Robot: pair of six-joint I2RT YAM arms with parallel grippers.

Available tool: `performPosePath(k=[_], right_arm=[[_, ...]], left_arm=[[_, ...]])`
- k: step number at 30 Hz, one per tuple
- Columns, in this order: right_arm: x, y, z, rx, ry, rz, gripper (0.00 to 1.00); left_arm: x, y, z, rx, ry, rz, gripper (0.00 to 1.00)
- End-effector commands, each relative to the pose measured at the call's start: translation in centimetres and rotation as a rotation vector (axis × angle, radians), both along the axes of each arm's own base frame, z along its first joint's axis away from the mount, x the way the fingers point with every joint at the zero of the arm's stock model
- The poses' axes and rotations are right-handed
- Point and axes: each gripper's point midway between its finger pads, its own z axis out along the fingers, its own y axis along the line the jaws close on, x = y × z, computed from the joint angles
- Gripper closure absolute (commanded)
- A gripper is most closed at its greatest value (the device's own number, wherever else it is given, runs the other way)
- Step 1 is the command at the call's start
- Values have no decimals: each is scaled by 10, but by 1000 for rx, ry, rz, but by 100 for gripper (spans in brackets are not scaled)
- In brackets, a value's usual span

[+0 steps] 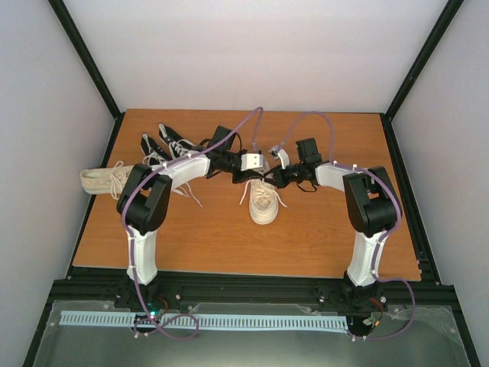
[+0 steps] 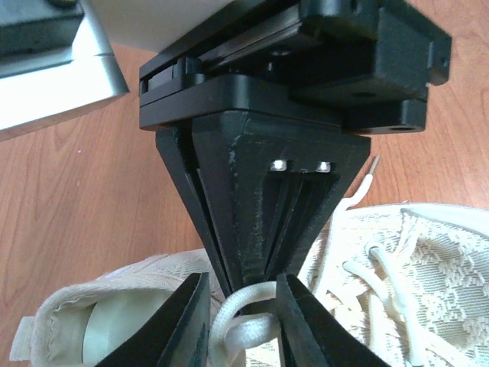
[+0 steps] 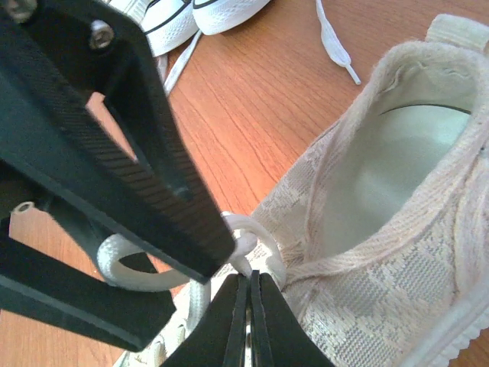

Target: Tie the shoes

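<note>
A cream lace-up shoe [image 1: 263,205] lies mid-table, toe toward the near edge. Both grippers meet over its heel end. My right gripper [image 3: 249,277] is shut on the shoe's pale lace [image 3: 256,237], just beside the shoe's opening [image 3: 390,160]. My left gripper [image 2: 243,280] faces it with the jaws apart. A round lace loop [image 2: 244,317] sits between its fingers [image 2: 187,321] and is not squeezed flat. From above, the left gripper [image 1: 262,173] and right gripper [image 1: 272,177] nearly touch. Two black shoes [image 1: 170,142] lie at the back left, and a second cream shoe [image 1: 99,181] at the far left.
The black shoes' white toe caps [image 3: 221,11] and a loose lace end [image 3: 334,42] lie on the wooden table [image 1: 328,237] just beyond the held shoe. Black frame rails [image 1: 252,290] border the table. Purple cables [image 1: 252,122] arch over both wrists.
</note>
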Motion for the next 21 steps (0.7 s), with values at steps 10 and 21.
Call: performPosePath(k=[10,21], right_arm=[[0,-1,7,-2,-37,6,97],[8,-19,13,-34,-58,-102,97]], left_arm=[[0,0,36,-37,-51,29,96],[5,19,8,31,76,112,99]])
